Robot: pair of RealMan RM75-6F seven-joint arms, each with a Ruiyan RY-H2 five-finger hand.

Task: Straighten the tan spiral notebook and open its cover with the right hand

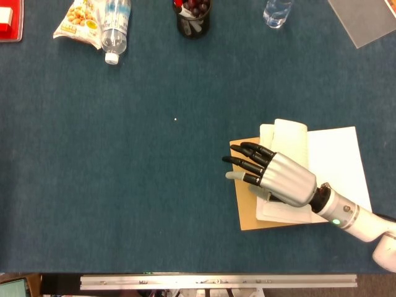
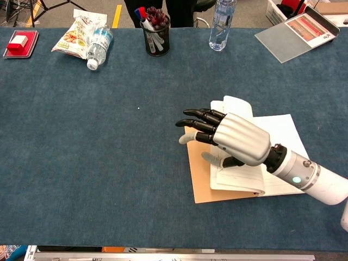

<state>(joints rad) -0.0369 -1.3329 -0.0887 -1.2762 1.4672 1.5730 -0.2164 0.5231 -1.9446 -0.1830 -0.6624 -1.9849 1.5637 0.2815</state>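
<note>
The tan spiral notebook lies open at the right of the blue table. Its tan cover (image 1: 246, 207) (image 2: 200, 179) is flat on the left and a white page (image 1: 337, 154) (image 2: 284, 133) is flat on the right. Several white leaves (image 1: 289, 133) (image 2: 237, 105) curl up along the far edge. My right hand (image 1: 278, 177) (image 2: 235, 137) hovers over the middle of the notebook, palm down. Its fingers are spread and reach past the cover's left edge, and the thumb lies on the loose leaves beneath. It grips nothing. My left hand does not show in either view.
Along the far edge are a red box (image 2: 20, 42), a snack bag (image 2: 76, 33), a lying water bottle (image 2: 98, 46), a pen cup (image 2: 156, 33), an upright bottle (image 2: 223, 24) and a grey folder (image 2: 296, 31). A metal rail (image 1: 216, 282) marks the near edge.
</note>
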